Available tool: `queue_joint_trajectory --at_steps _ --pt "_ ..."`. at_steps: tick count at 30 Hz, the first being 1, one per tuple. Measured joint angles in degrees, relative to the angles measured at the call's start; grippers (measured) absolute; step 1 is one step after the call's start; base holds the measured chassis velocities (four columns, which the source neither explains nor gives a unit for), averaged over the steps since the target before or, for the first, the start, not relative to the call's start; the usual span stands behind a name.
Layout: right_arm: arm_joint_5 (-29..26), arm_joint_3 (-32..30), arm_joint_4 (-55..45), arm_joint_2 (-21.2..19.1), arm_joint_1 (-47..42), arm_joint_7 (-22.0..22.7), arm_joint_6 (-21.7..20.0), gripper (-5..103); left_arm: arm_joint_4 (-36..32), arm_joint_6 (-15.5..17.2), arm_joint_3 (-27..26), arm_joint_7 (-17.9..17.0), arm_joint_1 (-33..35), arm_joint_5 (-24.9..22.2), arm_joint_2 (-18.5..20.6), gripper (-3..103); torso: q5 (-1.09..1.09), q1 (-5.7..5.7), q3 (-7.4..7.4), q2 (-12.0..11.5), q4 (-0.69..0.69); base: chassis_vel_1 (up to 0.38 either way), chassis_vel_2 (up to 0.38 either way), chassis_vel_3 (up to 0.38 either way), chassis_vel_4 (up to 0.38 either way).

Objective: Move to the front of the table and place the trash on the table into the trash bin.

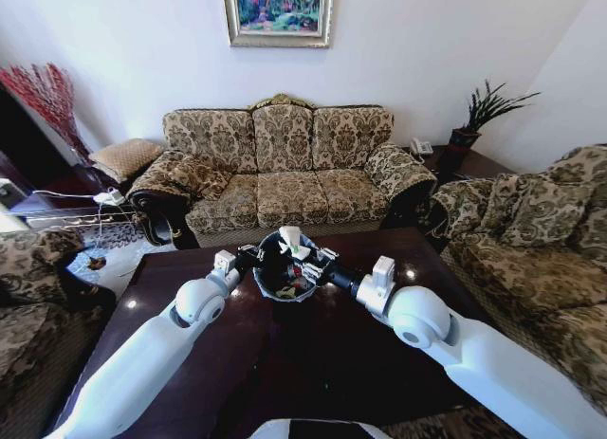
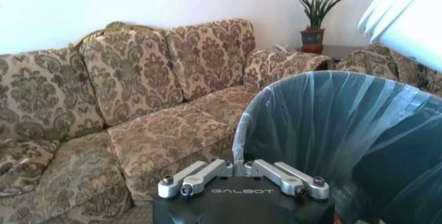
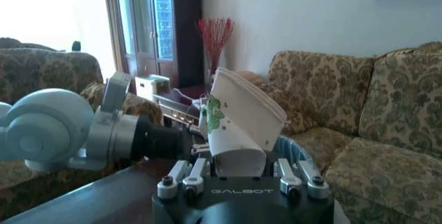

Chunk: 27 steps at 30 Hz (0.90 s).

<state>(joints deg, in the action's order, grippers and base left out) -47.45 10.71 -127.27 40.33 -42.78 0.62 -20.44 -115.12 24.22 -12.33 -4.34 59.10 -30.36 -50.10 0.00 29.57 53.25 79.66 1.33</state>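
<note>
Item 1. Left gripper: parked at the 9 o'clock side of the bin, close against its rim. It is gripping the rim. Risk: any drift of this arm would drag or tip the bin on the glossy wood.

Item 2. Bin: small and round, lined with a thin plastic bag, standing upright on the table at the robot's 12 o'clock, towards the far edge. Some litter lies inside; its kinds are too small to name. Risk: it looks light, so a knock from either arm could slide it towards the far edge, with the sofa beyond.

Item 3. Paper cup: white with a green mark, pinched at its base and tilted, its open mouth leaning away from the wrist. It sits over the bin opening, nearer the 1 o'clock part of the rim. Risk: the cup stands well above the rim, so on release it may strike the rim, bounce or roll out onto the table. The soft wall may also crush under the grip and cling to one pad.

Item 4. Right gripper: reaching in from the bin's 3 o'clock, pressed together on the base of the paper cup. Risk: both wrists crowd the same small opening, so a wide opening stroke or a lower drop could clip the rim or the left arm
</note>
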Motion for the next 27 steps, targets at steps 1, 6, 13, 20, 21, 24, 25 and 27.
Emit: queue_joint_trajectory --at_steps 1,6,13,20,21,24,25,27 --pt "0.0 0.0 0.0 0.0 0.0 0.0 0.0 35 0.0 0.0 0.0 0.0 0.0 0.0 0.0 2 0.0 0.0 0.0 0.0 0.0 0.0 0.0 0.0 0.0" --pt "0.41 0.54 0.32 0.13 0.38 -0.07 -0.57 35 -0.38 0.03 -0.46 -0.01 0.35 -0.11 0.25 2 0.0 0.0 0.0 0.0 0.0 0.0 0.0 0.0 0.0" --pt "1.96 1.44 0.29 0.4 0.34 0.55 -0.31 35 -1.01 0.41 -0.62 -0.07 0.37 -0.36 0.93 2 -0.01 0.0 0.0 0.0 0.0 0.0 0.0 0.0 0.0" --pt "2.47 0.66 0.3 0.04 0.2 0.54 -0.19 42 -1.76 0.82 -0.89 -0.19 0.16 -1.04 1.61 2 0.0 0.0 0.0 0.0 0.0 0.0 0.0 0.0 0.0" --pt "2.47 0.66 0.3 0.04 0.2 0.54 -0.19 42 -1.76 0.82 -0.89 -0.19 0.16 -1.04 1.61 2 0.0 0.0 0.0 0.0 0.0 0.0 0.0 0.0 0.0" --pt "2.47 0.5 0.3 0.17 0.2 0.53 -0.24 54 -1.85 0.87 -0.89 -0.19 0.16 -1.07 1.61 2 0.0 0.0 0.0 0.0 0.0 0.0 0.0 0.0 0.0" --pt "2.45 0.5 0.26 0.23 0.19 0.53 -0.27 54 -1.87 0.88 -0.89 -0.19 0.16 -1.07 1.58 2 0.0 0.0 0.0 0.0 0.0 0.0 0.0 0.0 0.0" --pt "2.44 0.5 0.24 0.3 0.16 0.52 -0.29 59 -1.9 0.88 -0.89 -0.19 0.18 -1.07 1.54 2 -0.01 0.0 0.0 0.0 0.0 0.0 0.0 0.0 0.0"
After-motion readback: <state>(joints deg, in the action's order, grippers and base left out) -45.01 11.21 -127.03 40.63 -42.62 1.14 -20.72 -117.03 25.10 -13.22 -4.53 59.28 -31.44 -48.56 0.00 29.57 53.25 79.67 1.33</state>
